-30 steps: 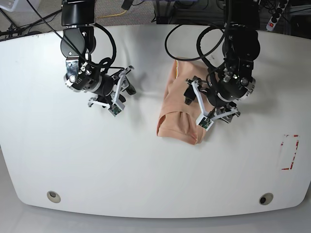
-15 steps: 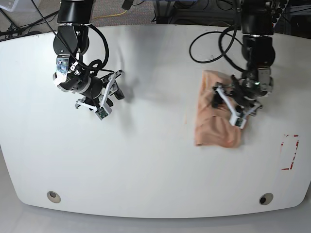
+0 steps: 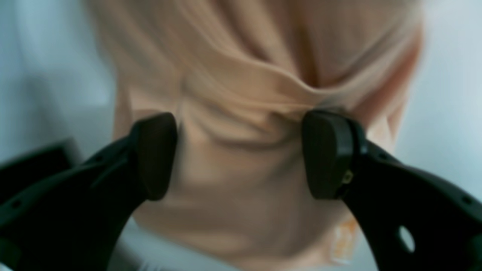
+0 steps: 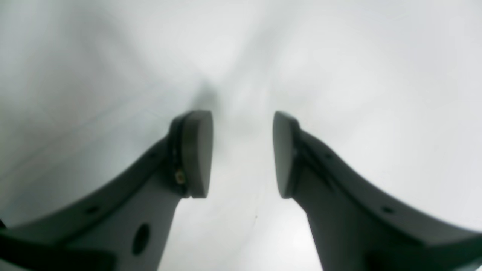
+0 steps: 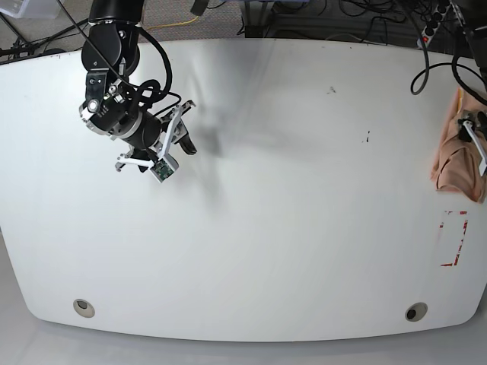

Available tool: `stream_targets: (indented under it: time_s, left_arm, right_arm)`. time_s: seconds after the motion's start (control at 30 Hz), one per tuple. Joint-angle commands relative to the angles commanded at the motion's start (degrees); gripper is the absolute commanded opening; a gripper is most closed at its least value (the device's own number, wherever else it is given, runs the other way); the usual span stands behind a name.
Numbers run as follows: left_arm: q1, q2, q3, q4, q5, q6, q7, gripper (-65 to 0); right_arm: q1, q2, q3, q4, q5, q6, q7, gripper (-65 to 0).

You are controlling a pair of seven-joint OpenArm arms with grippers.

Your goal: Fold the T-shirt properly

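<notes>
On the left of the base view, the right tool (image 5: pixel 173 135) hangs over bare white desk (image 5: pixel 251 228), angled toward the middle of the surface, with black cable looping off its arm. Its wrist camera shows both fingers (image 4: pixel 196 152) parted with only the pale desk between them (nothing is gripped). A soft grey shadow lies on the desk just beyond the fingertips.

Further along, the middle of the desk carries a few small dark specks (image 5: pixel 367 138), and two round fittings (image 5: pixel 84 308) sit near its front edge, one toward each corner. A red dashed rectangle (image 5: pixel 454 238) is marked on the surface near the right edge.

At the far right edge of the base view lies the T-shirt (image 5: pixel 447 158), a bunched peach-pink bundle partly cut off by the frame, just above the red marking. The left tool (image 5: pixel 476 143) is over it, only a sliver of its white frame showing there. From the left wrist camera, the left tool (image 3: pixel 241 154) has its dark fingers (image 3: pixel 327 152) spread wide on either side of a wrinkled ridge of the shirt (image 3: pixel 241 98); the cloth fills the gap, and the right-hand pad sits against a fold, though the blur makes it unclear whether the fabric is actually pinched. A small yellow-orange mark (image 3: pixel 344 241) shows on the cloth near the lower right.
</notes>
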Motion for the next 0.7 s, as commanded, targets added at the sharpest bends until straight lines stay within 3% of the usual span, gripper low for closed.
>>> stream_targets:
  time_s: [0.07, 0.17, 0.33, 0.57, 0.7]
  left_arm:
    - [0.8, -0.6, -1.8, 0.1, 0.0, -2.8, 0.0, -18.5]
    - [1.6, -0.7, -7.5, 2.2, 0.1, -2.8, 0.6, -24.3]
    - [3.1, 1.1, -11.3, 14.5, 0.1, -2.8, 8.6, -25.0]
    - [12.9, 10.6, -14.1, 37.2, 0.4, -2.8, 9.9, -25.0]
    - [15.6, 18.8, -15.4, 44.9, 0.4, -2.8, 9.8, -25.1]
  right_arm:
    - [-0.3, 0.0, -0.1, 0.4, 0.0, 0.00, 0.0, -41.1]
    - [-0.5, 0.0, -0.1, 0.4, 0.0, 0.00, 0.0, -41.1]
    - [-1.8, 0.8, 0.1, 0.9, -0.3, 0.00, 0.1, -41.1]
    - [-1.8, 1.5, 0.1, 1.1, 0.0, 0.00, 0.3, -41.1]
    - [-1.6, 1.5, 0.1, 1.1, -0.4, 0.00, 0.4, -41.1]
